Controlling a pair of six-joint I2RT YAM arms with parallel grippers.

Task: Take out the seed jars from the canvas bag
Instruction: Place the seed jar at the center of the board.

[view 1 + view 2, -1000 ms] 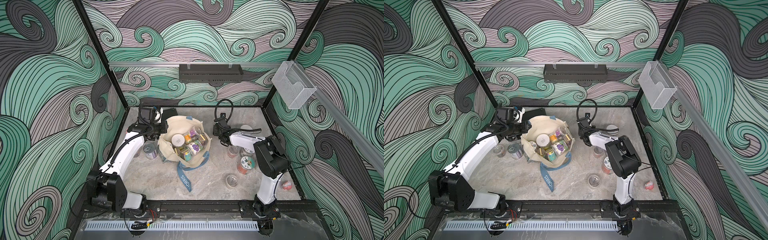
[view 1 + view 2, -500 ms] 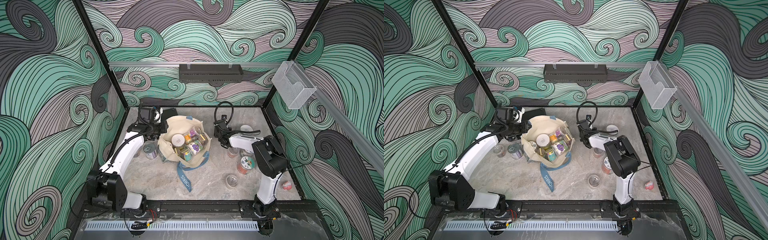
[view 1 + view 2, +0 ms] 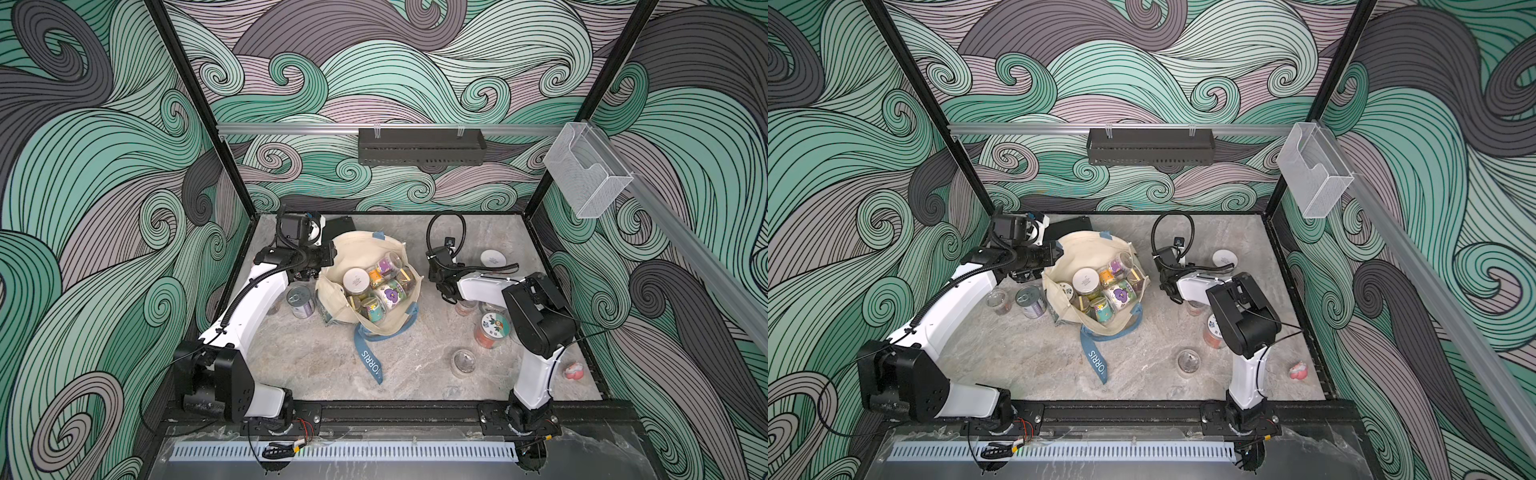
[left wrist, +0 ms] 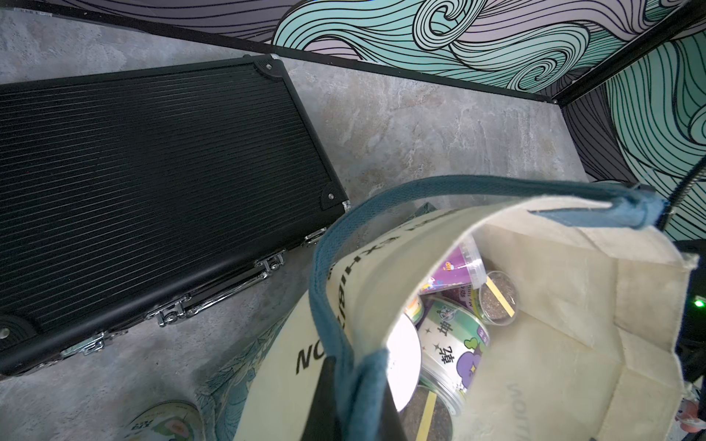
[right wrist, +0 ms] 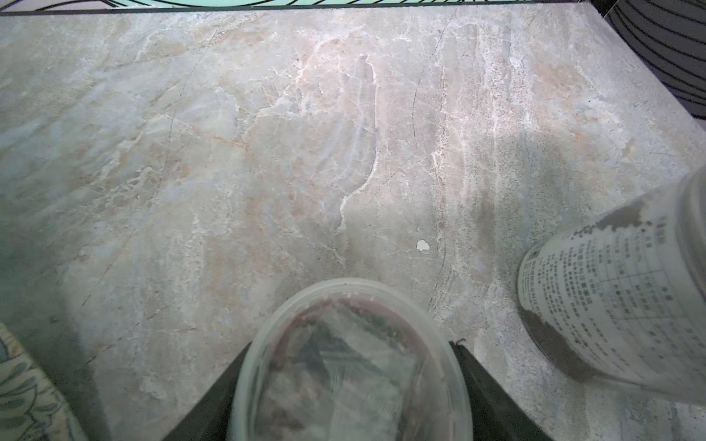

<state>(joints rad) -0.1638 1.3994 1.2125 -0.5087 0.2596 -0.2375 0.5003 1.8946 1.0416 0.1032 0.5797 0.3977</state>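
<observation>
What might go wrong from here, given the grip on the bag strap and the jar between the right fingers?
The left gripper is shut on the blue strap of the cream canvas bag; a slip could let the mouth sag over the seed jars inside.
The right gripper flanks a small clear lidded jar near a larger printed-label jar; a skewed withdrawal might topple either.

readable lettering
the blue strap (image 3: 370,363) trailing from the canvas bag (image 3: 360,246) reads "orris" in white; the bag's cream side shows black "no"; the purple-flower jar (image 4: 449,345) inside carries chinese characters; the fine-print jar (image 5: 611,290) outside it is illegible.
</observation>
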